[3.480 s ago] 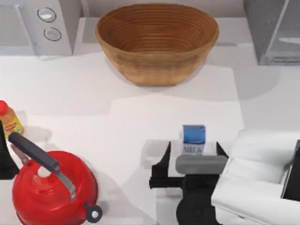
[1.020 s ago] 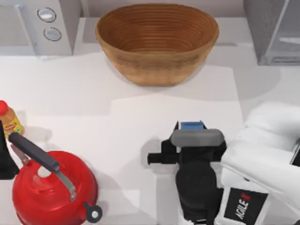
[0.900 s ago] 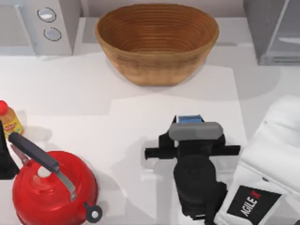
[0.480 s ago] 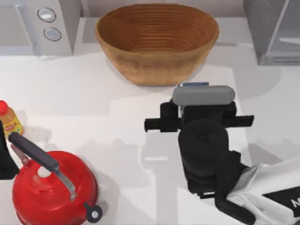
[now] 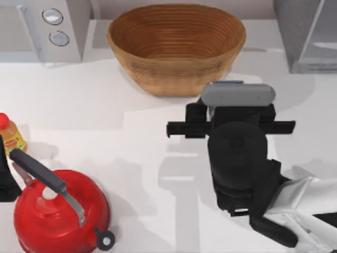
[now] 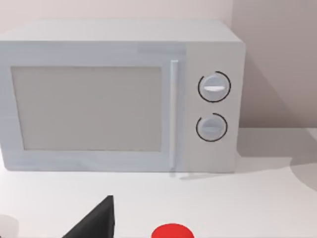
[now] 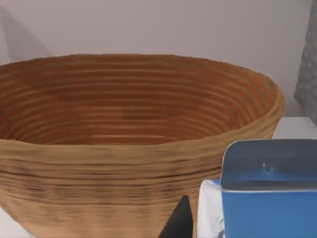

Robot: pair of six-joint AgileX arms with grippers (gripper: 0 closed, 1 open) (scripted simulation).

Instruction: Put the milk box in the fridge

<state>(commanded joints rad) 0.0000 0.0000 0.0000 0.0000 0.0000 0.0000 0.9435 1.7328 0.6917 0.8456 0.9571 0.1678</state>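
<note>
The right gripper [image 5: 227,105], raised above the white table [image 5: 105,110] just in front of the woven brown basket [image 5: 176,45], pinches the small blue-topped milk box [image 7: 270,186] between its dark fingers, well short of the dark-grey speckled fridge [image 5: 305,34] at the far right, while the left arm sits parked at the table's left edge.

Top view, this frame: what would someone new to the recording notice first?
Probably the right arm's black gripper at centre right of the table, just in front of the big woven brown basket, with the small blue-topped milk box held between its fingers. Next, the glossy red kettle with a dark handle at the front left corner. The dark-grey speckled fridge stands at the back right.
</note>
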